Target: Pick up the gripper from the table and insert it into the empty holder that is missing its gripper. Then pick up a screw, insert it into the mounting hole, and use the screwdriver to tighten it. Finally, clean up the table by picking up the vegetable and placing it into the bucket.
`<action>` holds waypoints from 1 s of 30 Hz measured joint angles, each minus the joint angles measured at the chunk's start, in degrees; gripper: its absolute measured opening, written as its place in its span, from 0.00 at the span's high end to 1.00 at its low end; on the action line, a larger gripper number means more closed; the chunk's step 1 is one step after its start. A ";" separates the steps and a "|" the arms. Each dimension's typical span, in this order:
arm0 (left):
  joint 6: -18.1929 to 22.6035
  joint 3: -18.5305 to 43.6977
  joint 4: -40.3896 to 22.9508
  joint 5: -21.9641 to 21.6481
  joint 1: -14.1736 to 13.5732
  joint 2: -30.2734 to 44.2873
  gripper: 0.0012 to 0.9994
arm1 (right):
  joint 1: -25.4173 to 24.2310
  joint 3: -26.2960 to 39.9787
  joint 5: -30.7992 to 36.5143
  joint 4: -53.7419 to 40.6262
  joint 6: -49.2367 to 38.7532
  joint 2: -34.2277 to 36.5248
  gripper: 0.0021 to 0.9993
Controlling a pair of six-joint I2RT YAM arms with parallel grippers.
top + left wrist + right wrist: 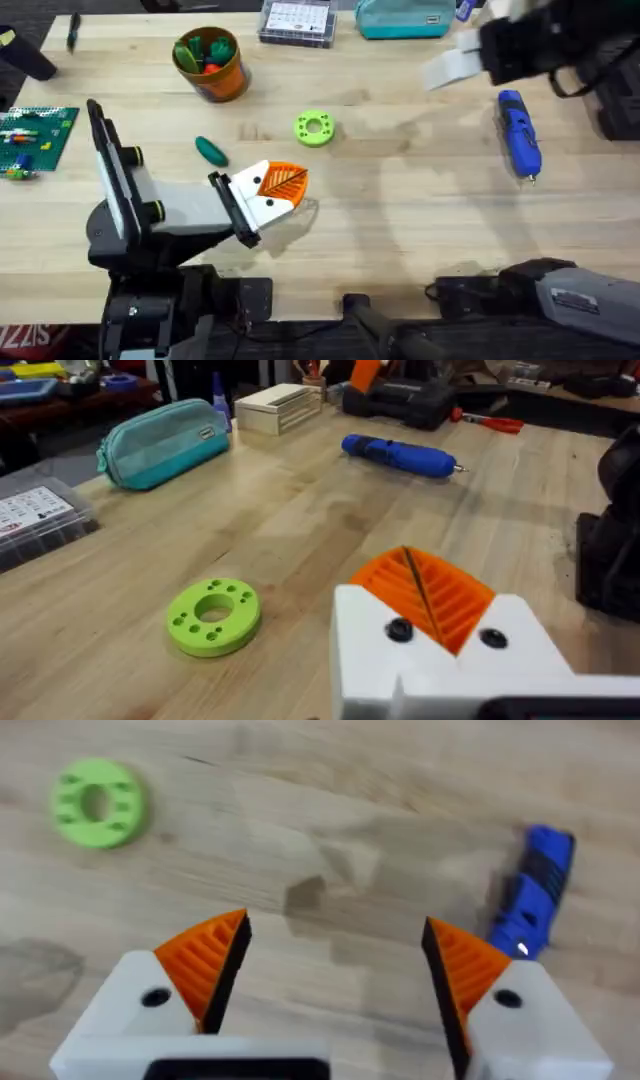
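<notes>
My left gripper (288, 183) lies low over the table (420, 230), shut, its two orange ribbed pads (450, 595) pressed together in their white holders (370, 650) with nothing between them. The dark green vegetable (210, 150) lies just behind it, and the orange bucket (210, 62) stands farther back left. The blue screwdriver (520, 135) (400, 455) (530, 905) lies at the right, tip toward the front. My right gripper (335, 935) hangs open high above the table, left of the screwdriver. A loose gripper and a screw are out of view.
A bright green holed disc (314, 128) (213, 617) (97, 802) lies mid-table. At the back edge sit a clear parts box (297, 22) and a teal pouch (405, 18). A green brick plate (35, 140) is at the far left.
</notes>
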 joint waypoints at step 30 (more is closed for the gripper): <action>-0.01 0.00 -0.20 0.14 0.00 0.00 0.99 | -35.49 -8.05 -0.50 14.72 -22.33 24.93 0.01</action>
